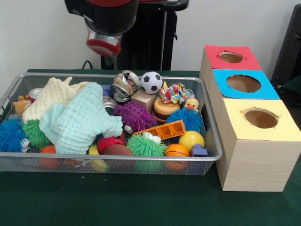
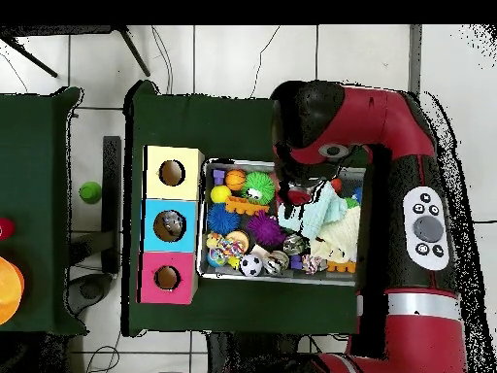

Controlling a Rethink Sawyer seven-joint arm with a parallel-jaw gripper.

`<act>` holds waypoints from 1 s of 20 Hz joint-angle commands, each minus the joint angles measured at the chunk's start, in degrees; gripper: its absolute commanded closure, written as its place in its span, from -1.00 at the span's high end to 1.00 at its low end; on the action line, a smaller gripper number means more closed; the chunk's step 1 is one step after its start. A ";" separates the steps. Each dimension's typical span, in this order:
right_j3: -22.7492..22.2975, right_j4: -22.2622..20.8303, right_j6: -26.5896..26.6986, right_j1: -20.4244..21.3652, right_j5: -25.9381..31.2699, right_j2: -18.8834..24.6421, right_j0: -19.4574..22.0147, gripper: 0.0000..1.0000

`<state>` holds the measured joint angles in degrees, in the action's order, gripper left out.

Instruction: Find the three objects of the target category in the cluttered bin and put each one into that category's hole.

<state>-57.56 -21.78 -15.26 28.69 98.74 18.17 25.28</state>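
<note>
Red arm [image 2: 388,126] over cluttered bin [image 2: 206,219]

A green ball [image 2: 90,191] lies on the tiled floor [image 2: 243,58] at the overhead frame's left, beside a second green table [image 2: 34,194]. An orange disc [image 2: 8,288] and something red [image 2: 5,229] sit at that table's left edge. Cables [image 2: 165,53] trail across the upper floor.

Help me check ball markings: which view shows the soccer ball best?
The front view: the soccer ball sits unobstructed at the bin's far edge, black patches clear. Overhead, the ball appears only as a small speckled blob.
</note>
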 commanded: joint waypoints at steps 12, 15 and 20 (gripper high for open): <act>-14.22 10.32 -22.26 -1.70 -13.00 -2.79 -5.80 1.00; -14.04 10.34 -22.81 -2.71 -14.53 -3.64 -6.27 1.00; -15.64 10.46 -22.83 -2.99 -17.92 -4.57 -6.57 1.00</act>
<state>-65.69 -12.45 -19.10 28.39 87.44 16.04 18.46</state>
